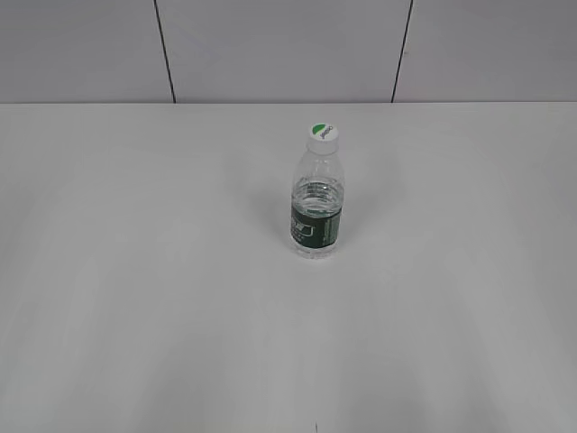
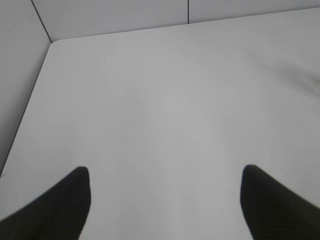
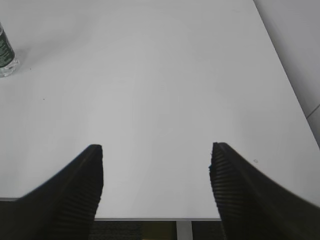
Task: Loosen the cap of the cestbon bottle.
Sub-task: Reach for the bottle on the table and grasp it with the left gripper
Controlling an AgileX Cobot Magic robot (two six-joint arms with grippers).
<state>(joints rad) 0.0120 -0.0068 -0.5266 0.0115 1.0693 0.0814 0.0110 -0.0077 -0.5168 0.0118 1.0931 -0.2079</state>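
Note:
The cestbon bottle (image 1: 316, 203) stands upright near the middle of the white table, clear with a dark green label band. Its white cap (image 1: 321, 133) with a green patch sits on the neck. Only the bottle's lower part shows at the left edge of the right wrist view. My left gripper (image 2: 165, 172) is open and empty over bare table; the bottle is out of that view. My right gripper (image 3: 156, 150) is open and empty above the table's near edge, far right of the bottle. Neither gripper shows in the exterior view.
The white table (image 1: 135, 271) runs back to a grey panelled wall (image 1: 270, 45). Its left edge and rounded far corner (image 2: 55, 42) show in the left wrist view, its right edge (image 3: 285, 75) and front edge (image 3: 150, 218) in the right wrist view.

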